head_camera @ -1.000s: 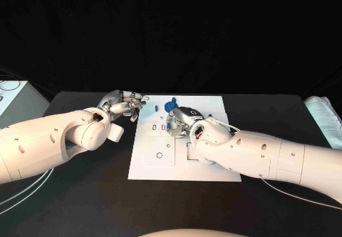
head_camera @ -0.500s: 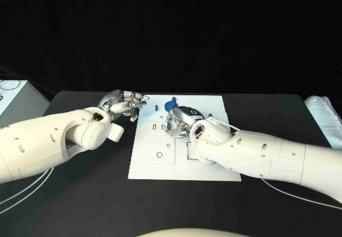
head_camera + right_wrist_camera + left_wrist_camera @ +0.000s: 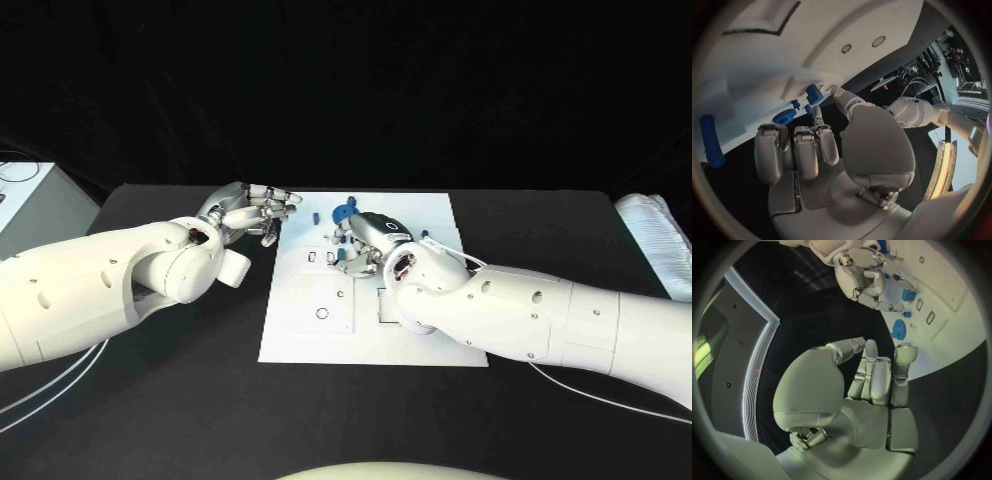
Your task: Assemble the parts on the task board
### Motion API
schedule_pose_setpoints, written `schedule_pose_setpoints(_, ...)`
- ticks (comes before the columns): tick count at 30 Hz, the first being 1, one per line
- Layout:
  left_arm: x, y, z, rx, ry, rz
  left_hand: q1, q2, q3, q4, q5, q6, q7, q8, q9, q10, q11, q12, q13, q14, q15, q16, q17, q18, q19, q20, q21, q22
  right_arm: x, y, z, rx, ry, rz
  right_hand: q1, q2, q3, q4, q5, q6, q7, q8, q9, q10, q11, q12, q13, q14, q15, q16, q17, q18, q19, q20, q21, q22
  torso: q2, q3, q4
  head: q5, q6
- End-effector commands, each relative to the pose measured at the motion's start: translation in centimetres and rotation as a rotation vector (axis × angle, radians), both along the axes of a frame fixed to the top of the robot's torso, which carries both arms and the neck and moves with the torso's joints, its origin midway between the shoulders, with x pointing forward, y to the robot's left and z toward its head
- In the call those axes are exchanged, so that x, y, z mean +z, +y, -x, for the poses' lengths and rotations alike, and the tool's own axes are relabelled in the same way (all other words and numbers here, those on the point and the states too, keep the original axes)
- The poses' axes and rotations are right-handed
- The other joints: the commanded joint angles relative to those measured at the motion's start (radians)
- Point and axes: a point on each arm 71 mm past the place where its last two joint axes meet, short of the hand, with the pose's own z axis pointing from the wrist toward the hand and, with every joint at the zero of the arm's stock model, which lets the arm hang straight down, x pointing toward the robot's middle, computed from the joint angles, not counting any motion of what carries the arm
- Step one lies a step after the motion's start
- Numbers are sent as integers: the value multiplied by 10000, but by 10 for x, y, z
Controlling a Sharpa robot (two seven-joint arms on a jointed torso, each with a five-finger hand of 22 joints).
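Worktop (image 3: 173, 400): black, carries white task board (image 3: 418, 335) at centre.

Task board: several small rectangular and round recesses on its left half, seen in head view; far edge holds blue parts.

Blue round part (image 3: 343, 212): gear-like disc, on board nr far edge, just beyond right hand. Also in left wrist view (image 3: 898, 330) and right wrist view (image 3: 784, 116).

Small blue parts (image 3: 908, 294): a square block and a smaller piece, on board nr the round part.

Blue bar (image 3: 712, 141): long part, lies on board, apart from the others.

L hand (image 3: 254, 212): over board's left far corner, fingers curled in, empty as far as visible.

R hand (image 3: 364, 245): over board's upper middle, fingers bent down toward surface; whether it pinches anything cannot be told.
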Motion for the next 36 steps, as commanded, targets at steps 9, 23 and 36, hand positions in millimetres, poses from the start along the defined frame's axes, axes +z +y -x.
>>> schedule_pose_setpoints(9,0,-7,0,-538,-200,-1092,-465,61,-524,377,20,308,-1,916,426,73,18,39,-171,20,20,39,-69,-24,35,34,-34,-141,26,-16,3,1034,-317,-2620,586,316,-475,250,862,-140,47,-145,-110,-131,74,-48,1553,919,142,-256,2089,-3,520,138,-424,1533,-159,3,-100,82,162)
schedule_pose_setpoints(23,5,-35,-17,-2327,1386,-4936,-1997,-161,-1851,2173,19,-474,-401,3637,2822,401,-275,743,-153,299,-237,289,204,-133,525,-218,153,313,61,-87,-23,27,2218,-6824,397,253,124,526,2073,-288,23,332,7,-1662,36,-1222,294,426,75,-1451,385,562,-427,75,-3184,-409,-695,59,-220,378,188)
schedule_pose_setpoints(36,22,-62,-48,-2918,2275,-8626,-1931,15,-2644,3165,47,-589,-534,4310,3573,344,-378,900,-137,326,-325,319,238,-148,605,-291,173,386,80,-153,-38,-1078,2266,-7973,376,56,510,704,2204,-772,75,845,119,-5433,100,-6383,-5021,-2610,202,-7681,-5355,1456,-2863,227,-10316,-5604,-849,203,-287,586,-33)
